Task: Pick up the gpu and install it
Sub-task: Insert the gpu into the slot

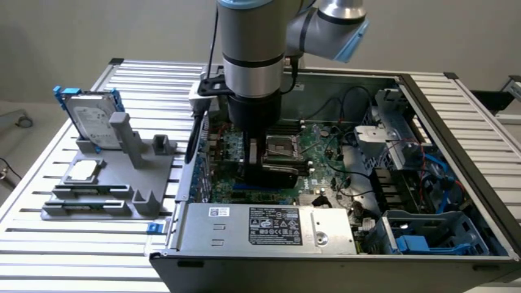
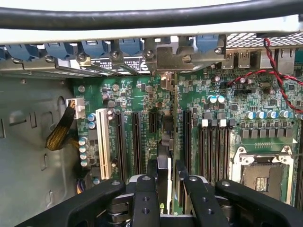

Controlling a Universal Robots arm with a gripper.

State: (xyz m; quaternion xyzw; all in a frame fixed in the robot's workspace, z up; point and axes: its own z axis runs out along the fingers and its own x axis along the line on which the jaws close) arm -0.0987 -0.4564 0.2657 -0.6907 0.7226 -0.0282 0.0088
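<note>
Claw [image 2: 166, 171] clamped on the gpu [image 2: 164, 142] inside an open computer case [image 1: 244, 271].
The card stands on edge between the 2 black fingers [image 2: 152, 172], over the expansion slots [image 2: 137, 137] of the green motherboard [image 2: 222, 104], its far end by the case's rear brackets [image 2: 175, 56]. Beside the case, on the slatted worktop [image 1: 138, 76], a grey holder [image 1: 122, 177] carries a hard drive [image 1: 88, 113].

Exterior high overview, wrist close, sharing motherboard [image 1: 327, 149]
</note>
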